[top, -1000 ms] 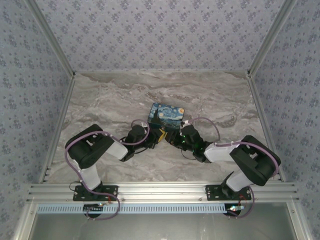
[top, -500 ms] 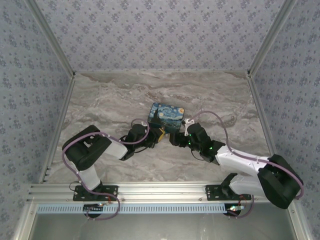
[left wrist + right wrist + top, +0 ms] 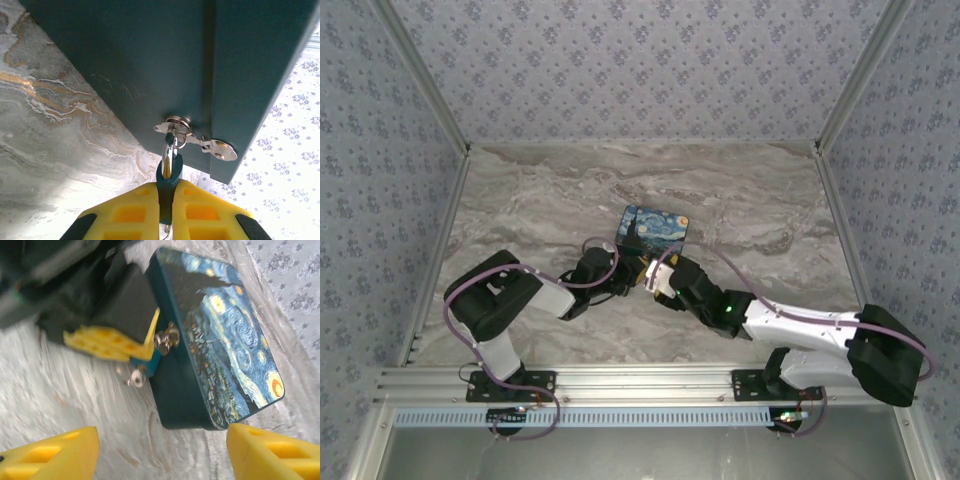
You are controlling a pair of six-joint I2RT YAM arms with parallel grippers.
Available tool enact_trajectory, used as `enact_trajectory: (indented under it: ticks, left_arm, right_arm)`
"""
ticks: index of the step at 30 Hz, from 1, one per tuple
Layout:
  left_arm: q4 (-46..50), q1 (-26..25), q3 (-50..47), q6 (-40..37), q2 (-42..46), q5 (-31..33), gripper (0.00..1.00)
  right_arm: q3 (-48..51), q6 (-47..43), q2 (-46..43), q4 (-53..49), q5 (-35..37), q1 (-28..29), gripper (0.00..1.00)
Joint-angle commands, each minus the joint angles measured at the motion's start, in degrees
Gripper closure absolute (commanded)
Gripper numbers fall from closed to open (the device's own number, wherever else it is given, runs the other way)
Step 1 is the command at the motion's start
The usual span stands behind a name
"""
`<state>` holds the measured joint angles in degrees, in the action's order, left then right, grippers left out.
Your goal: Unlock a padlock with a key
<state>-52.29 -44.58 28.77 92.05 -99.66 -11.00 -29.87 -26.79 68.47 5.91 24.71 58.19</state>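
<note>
The left gripper (image 3: 169,194) is clamped on the teal padlock (image 3: 169,175), whose silvery shackle (image 3: 169,149) hangs through the hasp (image 3: 202,143) on the front of the painted box (image 3: 225,340), standing mid-desk (image 3: 520,210). The right gripper (image 3: 160,457) hovers just before them, its yellow fingers (image 3: 50,455) spread wide and holding nothing. A small silvery piece (image 3: 136,380) shows under the padlock, but I cannot tell what it is.

Two arms, same build: left arm (image 3: 500,300) & right arm (image 3: 820,330), each w/ blk shoulder housing, white mid link, blk wrist block. Purple cable (image 3: 457,322) looped along each. Blk base plates (image 3: 510,383) bolted to alu rail at near edge. Small green LED (image 3: 727,309) on right wrist block. Left gripper (image 3: 167,195) & right gripper (image 3: 162,440): chunky yellow fingers (image 3: 130,215) w/ rectangular recessed pockets; blk corners on left pair.
</note>
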Motion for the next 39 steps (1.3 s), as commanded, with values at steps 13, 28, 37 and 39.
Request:
enact_trajectory:
  ticks: [13,28,37,39]
  left_arm:
    - [0.8,0.7,1.0,1.0,3.6,-1.2,0.89]
    - [1.0,0.8,1.0,1.4,4.3,-1.3,0.88]
    - [0.6,0.8,0.8,1.7,4.0,-1.4,0.88]
    - [0.5,0.9,0.8,1.8,4.0,-1.3,0.88]
  right_arm:
    - [5.0,-21.0,13.6,26.7,5.5,1.0,0.43]
    - [1.8,-17.8,19.3,30.0,1.9,-1.5,0.56]
    - [0.7,-17.8,21.4,30.9,0.0,-2.4,0.64]
    - [0.6,-17.9,21.9,31.4,-0.1,-2.7,0.65]
